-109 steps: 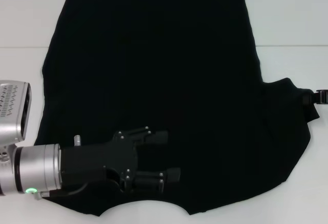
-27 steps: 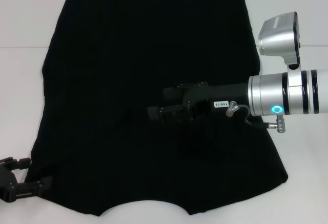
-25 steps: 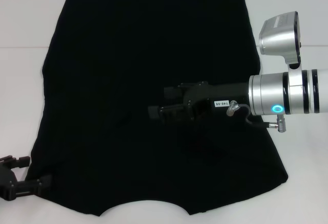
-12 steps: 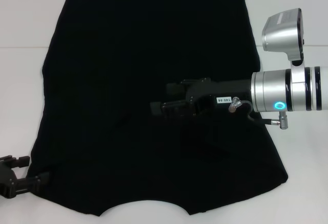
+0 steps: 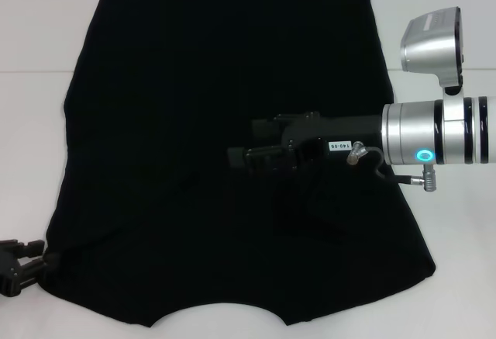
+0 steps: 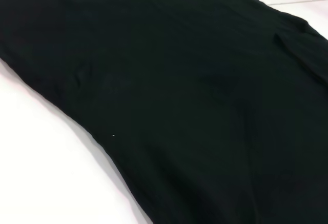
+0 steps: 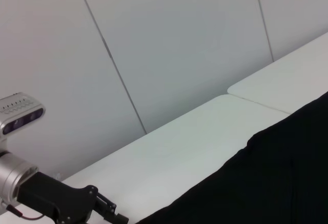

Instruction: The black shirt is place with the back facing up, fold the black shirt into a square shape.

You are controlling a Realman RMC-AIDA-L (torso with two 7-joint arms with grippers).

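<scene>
The black shirt lies flat on the white table, plain side up, with both sleeves folded inward so its sides run nearly straight. My right gripper hovers open over the middle of the shirt, reaching in from the right with nothing between its fingers. My left gripper is closing at the shirt's near left corner, with a fingertip over the cloth edge. The left wrist view is filled by the shirt and a strip of table. The right wrist view shows the shirt's edge and the left gripper farther off.
White table surrounds the shirt on the left, right and far sides. A seam in the tabletop runs across behind the right arm. Pale wall panels stand beyond the table in the right wrist view.
Since the oldest frame the right sleeve has been folded onto the body and the left arm has drawn back to the shirt's edge. Over the last second the right gripper lifted slightly and the left gripper slid farther left.
</scene>
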